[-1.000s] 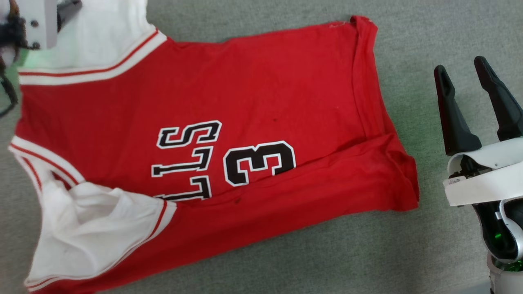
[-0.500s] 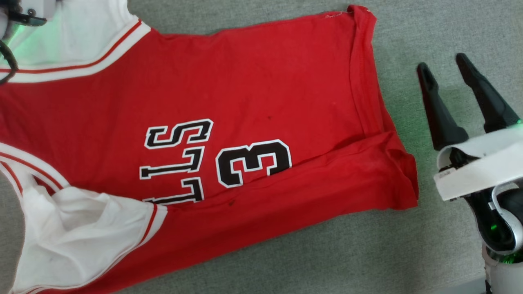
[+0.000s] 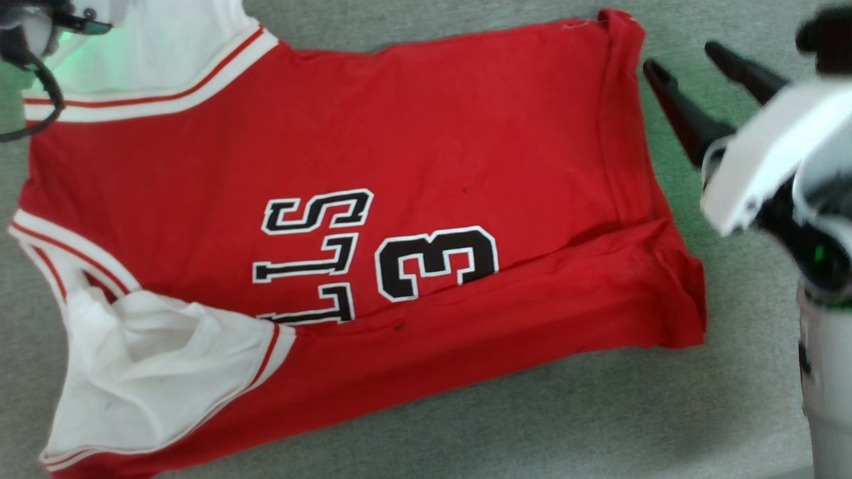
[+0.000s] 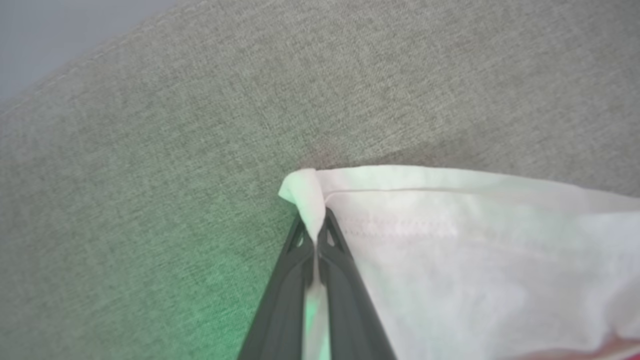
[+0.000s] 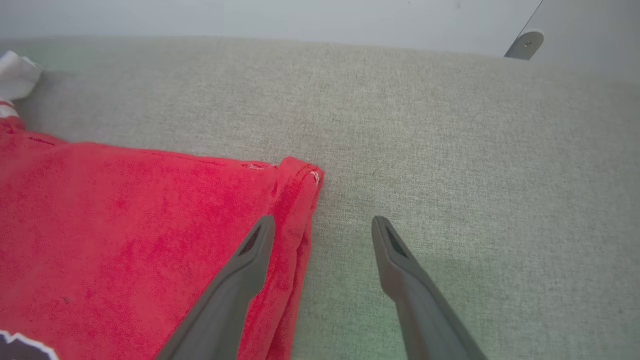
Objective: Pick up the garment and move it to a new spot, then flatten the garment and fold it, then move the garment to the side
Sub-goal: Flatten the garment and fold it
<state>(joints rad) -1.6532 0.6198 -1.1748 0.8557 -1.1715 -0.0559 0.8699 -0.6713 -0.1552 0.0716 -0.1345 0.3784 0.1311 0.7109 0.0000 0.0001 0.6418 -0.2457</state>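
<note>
Lower left of the head view: crumpled white sleeve (image 3: pixel 153 372) of the red jersey (image 3: pixel 466 133), spread over a grey cloth surface (image 3: pixel 599 426) and filling left and centre. Mid-frame: black white-edged lettering (image 3: pixel 299 270), "LLS" and "3", lying sideways. Upper right: right gripper (image 3: pixel 680 56), fingers apart and holding nothing; in the right wrist view, one over the red hem, the other over grey cloth. Upper left corner, farthest: second white sleeve (image 3: pixel 153 60). Left gripper (image 4: pixel 315 227) pinched tight on its corner in the left wrist view.
</note>
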